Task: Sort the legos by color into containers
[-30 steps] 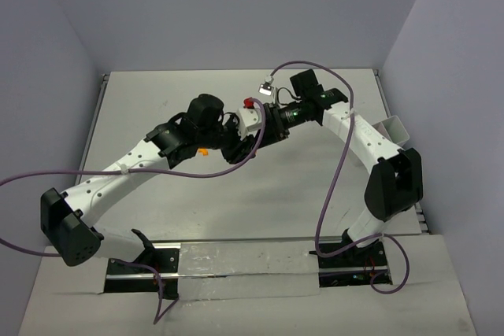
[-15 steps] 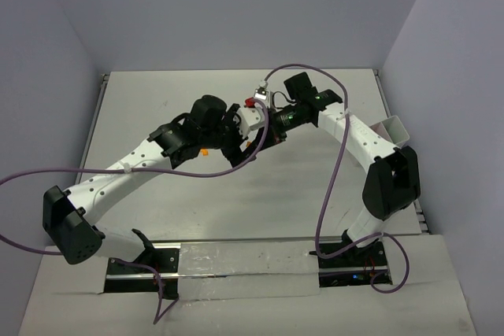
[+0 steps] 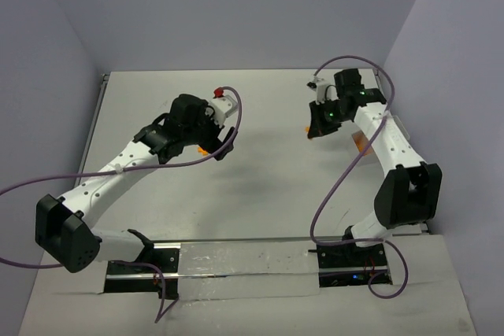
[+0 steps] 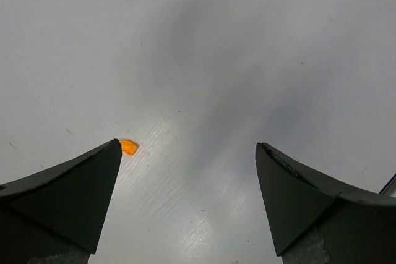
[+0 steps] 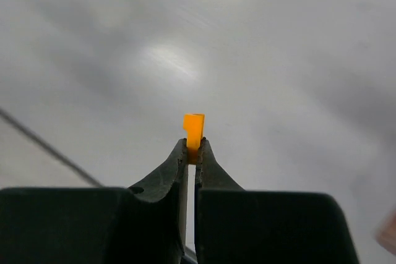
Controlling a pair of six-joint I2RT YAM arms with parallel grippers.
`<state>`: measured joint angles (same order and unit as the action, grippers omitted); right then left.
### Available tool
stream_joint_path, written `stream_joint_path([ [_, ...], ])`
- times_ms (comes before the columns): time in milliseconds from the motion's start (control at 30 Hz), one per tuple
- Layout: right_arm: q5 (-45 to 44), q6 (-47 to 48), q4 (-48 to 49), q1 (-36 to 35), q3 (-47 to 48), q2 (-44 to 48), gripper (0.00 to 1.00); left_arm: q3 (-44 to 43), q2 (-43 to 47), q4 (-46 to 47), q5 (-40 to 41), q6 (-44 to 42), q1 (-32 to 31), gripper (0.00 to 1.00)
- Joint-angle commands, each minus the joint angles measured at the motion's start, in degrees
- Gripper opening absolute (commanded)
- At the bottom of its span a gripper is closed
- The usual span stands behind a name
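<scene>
My right gripper [image 5: 193, 144] is shut on a small orange-yellow lego [image 5: 193, 128] that sticks out past its tips, held above the bare table. In the top view this gripper [image 3: 310, 132] is at the right middle of the table, with the lego as an orange speck. My left gripper [image 4: 189, 146] is open and empty, well above the table. Another orange lego [image 4: 129, 147] lies on the table, just past its left fingertip [image 4: 111, 153]. In the top view the left gripper [image 3: 211, 147] is at the table's middle left. A white translucent container [image 3: 396, 127] shows partly behind the right arm, with orange inside [image 3: 359, 144].
Purple cables loop from both arms; the left one ends at a red cap [image 3: 218, 91] on the wrist camera. Grey walls close the table at the back and sides. No red or green legos show.
</scene>
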<state>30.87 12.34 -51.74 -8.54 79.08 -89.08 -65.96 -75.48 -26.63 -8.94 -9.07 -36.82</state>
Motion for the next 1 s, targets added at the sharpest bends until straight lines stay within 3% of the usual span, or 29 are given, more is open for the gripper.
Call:
stream_joint_path([
  [0,-21.88,10.52,-1.46,6.59,-1.15,3.33,0.0,-0.18,-1.18,2.76,2.81,4.49,1.4,0.99],
  [267,-35.79,16.39,-2.2,13.82,1.78,-0.9,0.01,-3.18,-7.09,0.15,2.02,5.02,3.0,0.99],
  [500,-39.75,16.48,-2.31,15.31,2.05,-5.05,0.05,-3.38,-7.67,-0.36,1.42,4.89,4.65,0.99],
  [767,-40.28,15.07,-1.54,15.4,3.58,-8.91,0.19,-3.65,-8.93,-0.93,2.0,5.21,6.84,0.99],
  [967,-40.8,14.67,-1.66,15.43,4.07,-9.68,0.43,-4.35,-9.48,-1.91,2.55,5.98,9.85,0.99],
])
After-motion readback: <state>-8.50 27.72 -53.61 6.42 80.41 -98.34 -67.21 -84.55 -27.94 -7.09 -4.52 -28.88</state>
